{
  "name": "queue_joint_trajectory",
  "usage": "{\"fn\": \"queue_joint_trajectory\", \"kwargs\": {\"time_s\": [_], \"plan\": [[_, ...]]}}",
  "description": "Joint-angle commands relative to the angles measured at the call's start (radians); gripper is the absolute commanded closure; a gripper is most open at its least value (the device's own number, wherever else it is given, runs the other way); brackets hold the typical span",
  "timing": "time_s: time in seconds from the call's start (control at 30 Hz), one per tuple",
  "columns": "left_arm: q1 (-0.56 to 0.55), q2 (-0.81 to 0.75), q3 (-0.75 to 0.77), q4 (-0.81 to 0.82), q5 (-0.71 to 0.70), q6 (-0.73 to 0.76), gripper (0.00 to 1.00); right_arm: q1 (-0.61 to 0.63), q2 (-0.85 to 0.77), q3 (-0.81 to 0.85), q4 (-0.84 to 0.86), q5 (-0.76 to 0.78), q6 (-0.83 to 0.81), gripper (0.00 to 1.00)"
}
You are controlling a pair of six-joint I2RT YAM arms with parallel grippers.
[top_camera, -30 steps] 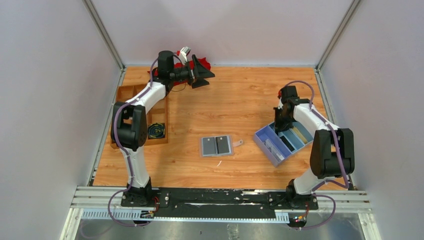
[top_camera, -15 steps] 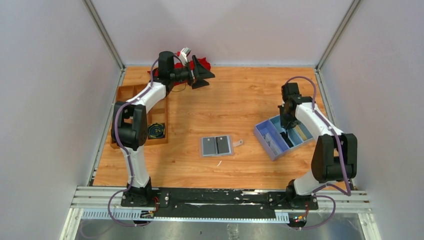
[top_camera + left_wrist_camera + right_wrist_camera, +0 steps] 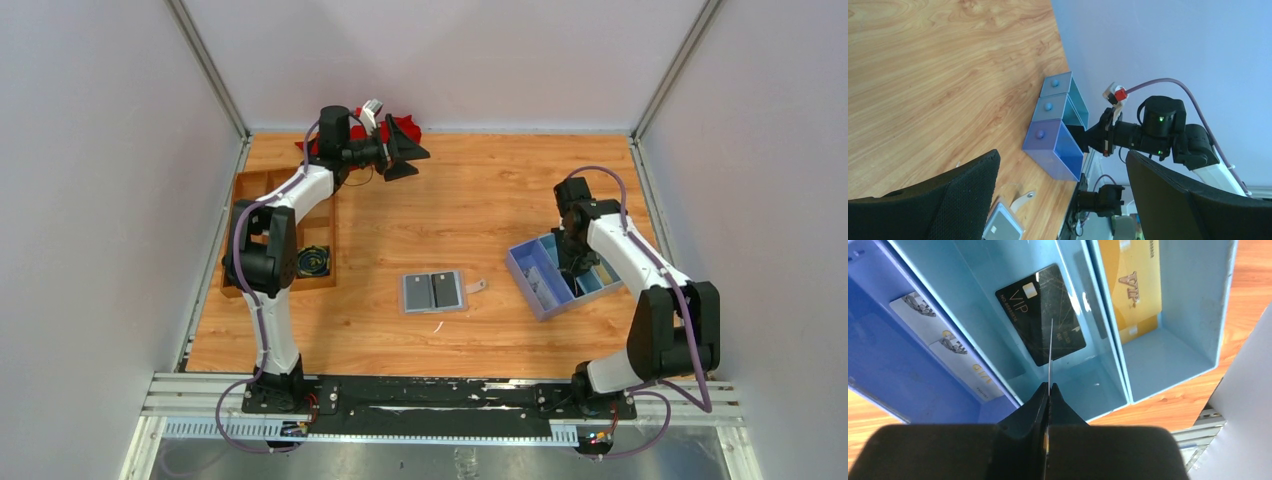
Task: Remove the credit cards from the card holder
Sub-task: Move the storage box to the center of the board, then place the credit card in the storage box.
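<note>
Moved sideways over the box's (image 3: 1083, 385) middle compartment, the right gripper (image 3: 1049, 387) pinches a thin card (image 3: 1050, 355) edge-on over a black card (image 3: 1040, 315) lying there; the card holder (image 3: 434, 291) lies well apart.

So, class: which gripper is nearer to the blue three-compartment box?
Right. The right gripper hangs over the middle compartment of the blue box, shut on a thin card held edge-on. The left gripper stands open far away, near the back-left corner of the table.
</note>
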Motion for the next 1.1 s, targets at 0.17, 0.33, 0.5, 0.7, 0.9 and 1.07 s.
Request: {"fn": "queue_joint_trajectory", "kwargs": {"time_s": [0.17,0.33,0.5,0.7,0.9,1.07], "plan": [[0.006,0.0,0.008,-0.008,0.014,-0.008,0.0,0.016,0.117,0.073,0.051,0.136,-0.267,1.0],[0.006,-0.004,0.008,-0.007,0.012,-0.008,0.0,0.019,0.171,0.044,0.123,0.175,-0.369,1.0],[0.006,-0.005,0.007,-0.007,0.011,-0.006,0.0,0.019,0.162,0.01,0.122,0.086,-0.353,1.0],[0.006,0.0,0.013,-0.007,0.017,-0.003,0.0,0.022,0.109,-0.021,0.086,-0.061,-0.319,0.73],[0.006,-0.02,-0.001,-0.007,0.025,0.005,0.0,0.023,0.079,-0.011,0.039,-0.1,-0.284,0.51],[0.006,-0.043,-0.038,-0.008,0.028,0.016,0.0,0.023,0.068,0.065,0.008,-0.098,-0.277,0.51]]}}
